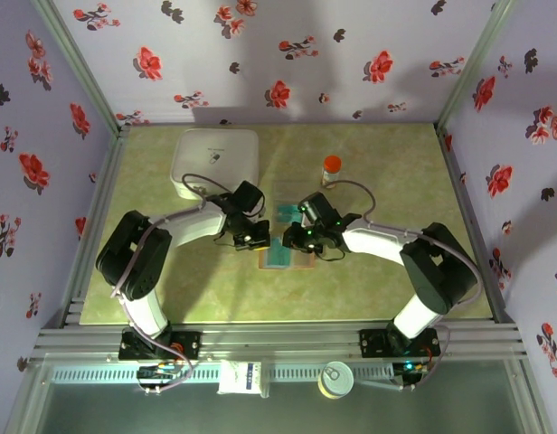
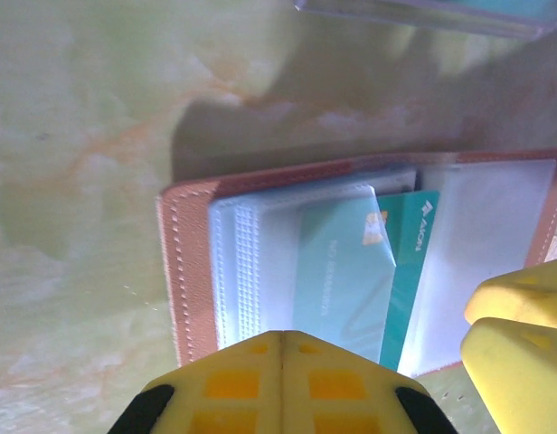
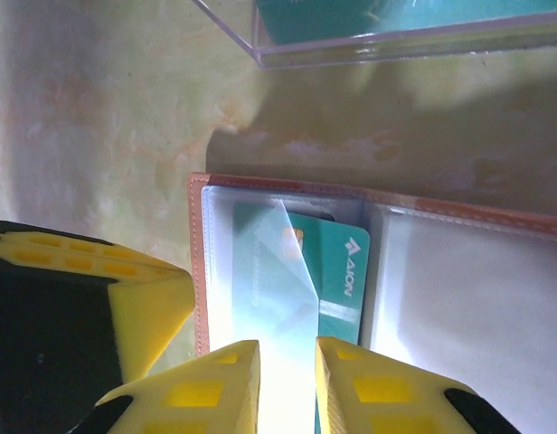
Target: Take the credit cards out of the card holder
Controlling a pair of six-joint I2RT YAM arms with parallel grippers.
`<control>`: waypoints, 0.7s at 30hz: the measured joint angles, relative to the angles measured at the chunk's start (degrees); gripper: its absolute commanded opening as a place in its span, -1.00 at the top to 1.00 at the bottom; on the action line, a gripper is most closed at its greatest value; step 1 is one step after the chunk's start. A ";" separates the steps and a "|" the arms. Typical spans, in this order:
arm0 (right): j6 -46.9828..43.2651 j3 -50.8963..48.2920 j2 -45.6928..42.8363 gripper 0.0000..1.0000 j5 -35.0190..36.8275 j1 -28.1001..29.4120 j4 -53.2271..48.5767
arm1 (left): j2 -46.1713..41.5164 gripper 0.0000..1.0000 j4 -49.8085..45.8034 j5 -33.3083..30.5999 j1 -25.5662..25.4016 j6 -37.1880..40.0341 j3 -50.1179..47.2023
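card holder [image 3: 459,280]: stitched tan leather; credit card [image 3: 344,271]: glossy teal rectangle

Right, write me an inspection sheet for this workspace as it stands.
Surface: green marbled tabletop, no spills seen.
Job's things: card holder lies open and flat; a teal credit card sits in its clear pockets; another teal card lies in the clear tray.
Clutter: white box, orange-capped bottle.
Grippers: left gripper shut, over the holder; right gripper part open above the clear pockets, holding nothing.
Cables: grey cable loops on both arms.
Surroundings: floral walls, metal rail at the near edge.
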 measured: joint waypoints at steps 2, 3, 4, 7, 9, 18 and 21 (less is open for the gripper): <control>0.44 -1.01 -0.37 0.50 -0.68 0.00 0.79 | 0.00 1.00 0.00 -0.02 -0.85 -0.15 0.00; 0.83 -1.49 -0.35 0.50 -1.31 0.00 1.42 | 0.00 1.00 0.07 -0.02 -1.16 -0.15 0.00; 1.20 -1.92 -0.28 0.50 -2.08 0.00 2.12 | 0.07 1.00 0.13 -0.02 -1.46 -0.15 0.00; 1.99 -2.34 0.57 0.50 -3.76 0.00 3.74 | 0.44 1.00 0.15 -0.52 -1.62 -0.15 0.00; 2.43 -2.34 1.40 0.50 -4.44 0.00 4.63 | 0.98 1.00 0.15 -1.18 -1.62 -0.13 0.00; 2.45 -2.67 4.94 0.51 -5.18 -0.02 6.71 | 1.79 1.00 0.11 -2.49 -1.62 -0.11 -0.02; 2.38 -2.64 5.01 0.52 -5.09 -0.02 6.88 | 1.77 1.00 0.11 -2.62 -1.62 -0.11 -0.02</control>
